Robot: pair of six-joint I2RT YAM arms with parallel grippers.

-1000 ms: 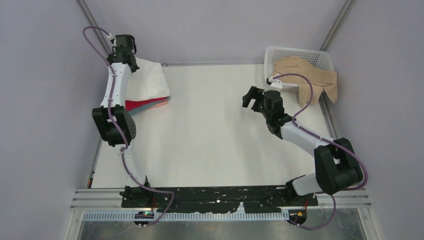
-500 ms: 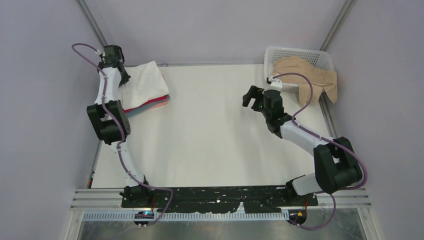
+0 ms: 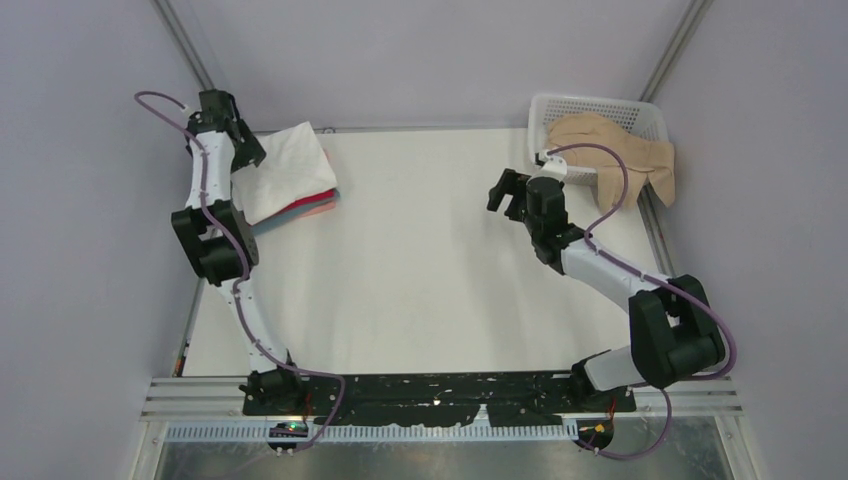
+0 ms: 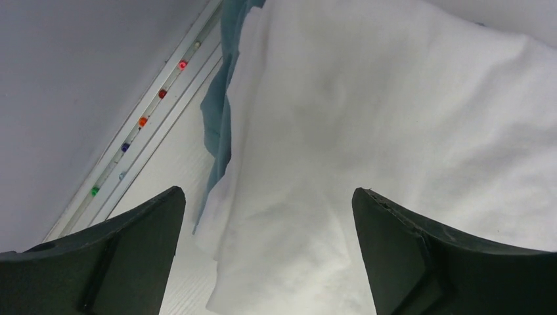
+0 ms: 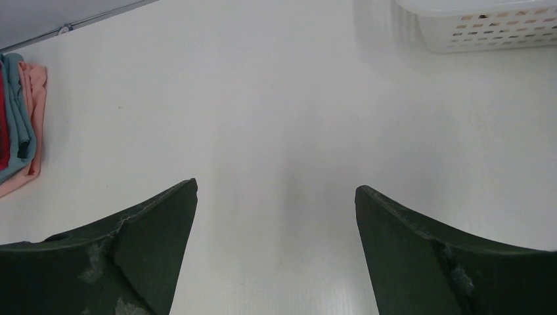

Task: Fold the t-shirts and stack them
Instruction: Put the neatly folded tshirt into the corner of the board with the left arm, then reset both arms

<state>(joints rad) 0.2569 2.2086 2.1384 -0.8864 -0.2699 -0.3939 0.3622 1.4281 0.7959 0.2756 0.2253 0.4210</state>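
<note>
White shirt [image 3: 288, 165] sits folded on the stack [image 3: 318, 206] at the far-left corner of the surface [image 3: 420, 300], left jaws wide open and empty above it, right jaws wide and empty mid-surface; stacking step looks done, next: fetch tan shirt [image 3: 615, 150] from basket [image 3: 600, 101].

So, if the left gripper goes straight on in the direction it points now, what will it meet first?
Most likely the white t-shirt: in the wrist view it fills the gap between the open jaws of the left gripper. The distance is unclear.
</note>
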